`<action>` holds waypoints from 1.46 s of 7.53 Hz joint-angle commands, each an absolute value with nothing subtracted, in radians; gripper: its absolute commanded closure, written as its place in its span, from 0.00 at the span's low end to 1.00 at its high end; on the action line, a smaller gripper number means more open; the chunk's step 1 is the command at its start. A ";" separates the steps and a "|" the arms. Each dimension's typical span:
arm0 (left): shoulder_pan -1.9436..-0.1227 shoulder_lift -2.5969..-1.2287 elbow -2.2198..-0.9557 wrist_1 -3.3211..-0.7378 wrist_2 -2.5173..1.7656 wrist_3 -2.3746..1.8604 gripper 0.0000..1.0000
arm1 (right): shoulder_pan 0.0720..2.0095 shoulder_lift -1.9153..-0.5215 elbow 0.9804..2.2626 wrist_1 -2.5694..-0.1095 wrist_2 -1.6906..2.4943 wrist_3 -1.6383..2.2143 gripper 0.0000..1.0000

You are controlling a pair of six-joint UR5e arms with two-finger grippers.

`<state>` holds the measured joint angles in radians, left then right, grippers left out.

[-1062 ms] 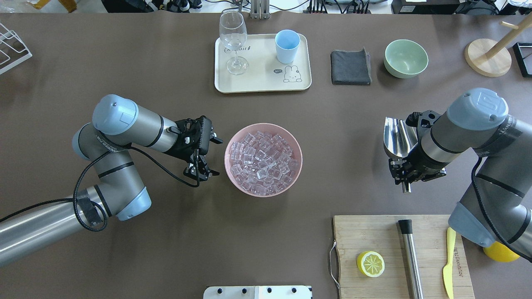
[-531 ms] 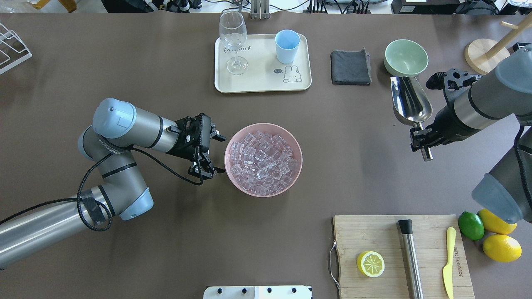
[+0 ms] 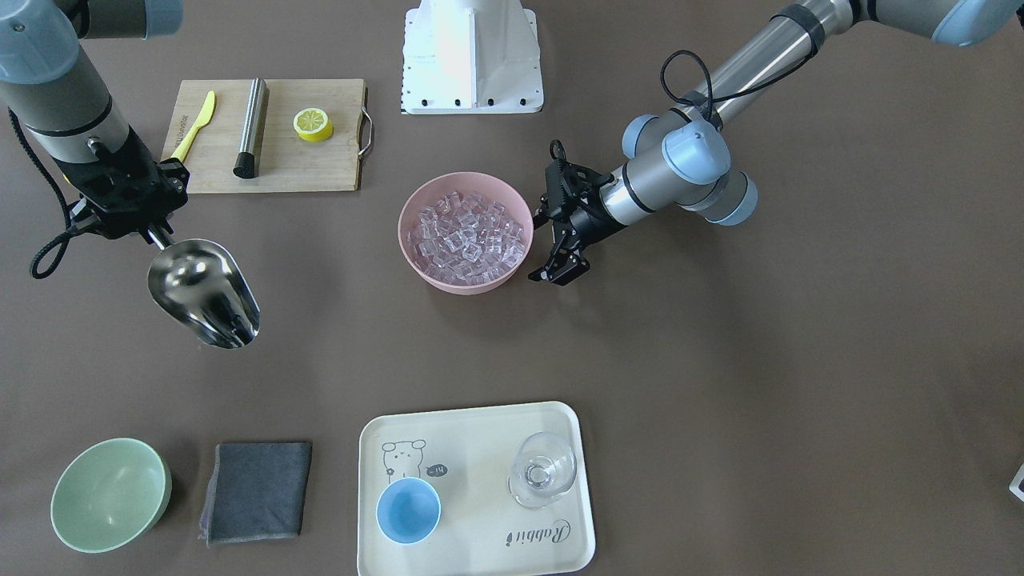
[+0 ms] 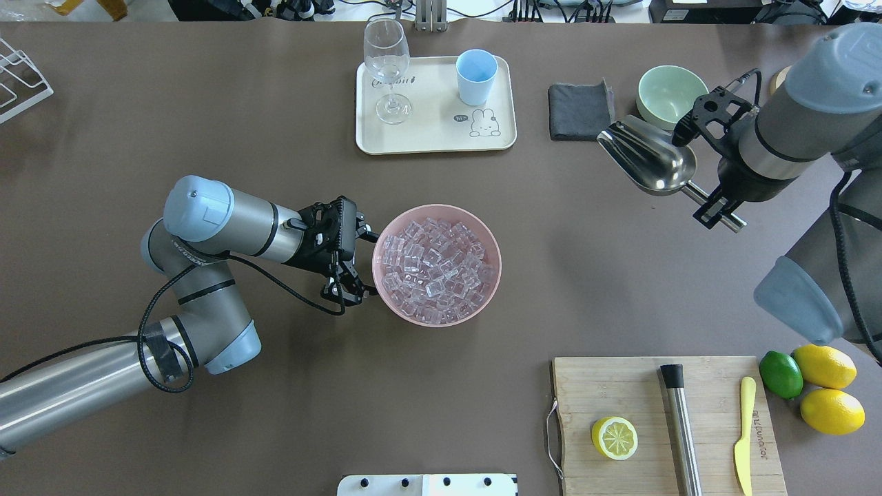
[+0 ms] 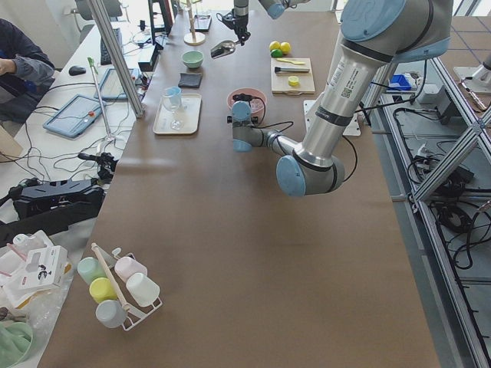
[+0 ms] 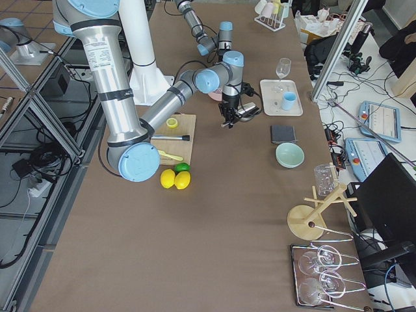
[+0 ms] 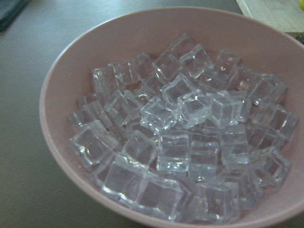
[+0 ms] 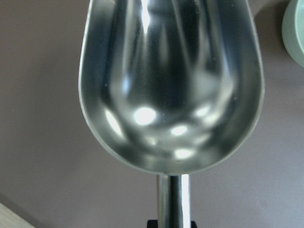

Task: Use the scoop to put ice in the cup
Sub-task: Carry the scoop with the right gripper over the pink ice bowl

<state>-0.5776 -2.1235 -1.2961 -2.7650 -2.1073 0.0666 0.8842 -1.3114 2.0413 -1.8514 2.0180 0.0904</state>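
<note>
Steel scoop point(image 4: 651, 164) aloft in right gripper point(image 4: 716, 209); perhaps level

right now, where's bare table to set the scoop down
A bare stretch lies between the pink bowl and the scoop, with the cloth at its far side and the cutting board at its near side. The strip between tray and bowl is free too. Crowded: the bowl's side at the left end effector.

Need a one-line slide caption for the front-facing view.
Right gripper holds the empty scoop; left gripper open beside the bowl of ice; cup empty on the tray.
</note>
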 commanded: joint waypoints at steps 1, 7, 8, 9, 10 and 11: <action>-0.569 -2.129 -1.292 -2.775 -2.100 0.063 0.02 | 0.884 -1.209 2.088 -2.090 1.974 -0.272 1.00; -0.566 -2.134 -1.292 -2.809 -2.098 0.066 0.02 | 0.738 -0.763 1.930 -2.666 1.817 -0.636 1.00; -0.566 -2.134 -1.292 -2.809 -2.098 0.066 0.02 | 0.707 -0.720 1.928 -2.721 1.783 -0.659 1.00; -0.560 -2.134 -1.290 -2.809 -2.092 0.067 0.02 | 0.687 -0.707 1.927 -2.741 1.761 -0.660 1.00; -0.552 -2.132 -1.290 -2.809 -2.085 0.069 0.02 | 0.666 -0.703 1.899 -2.741 1.756 -0.660 1.00; -0.552 -2.132 -1.290 -2.809 -2.085 0.069 0.02 | 0.649 -0.678 1.861 -2.741 1.755 -0.658 1.00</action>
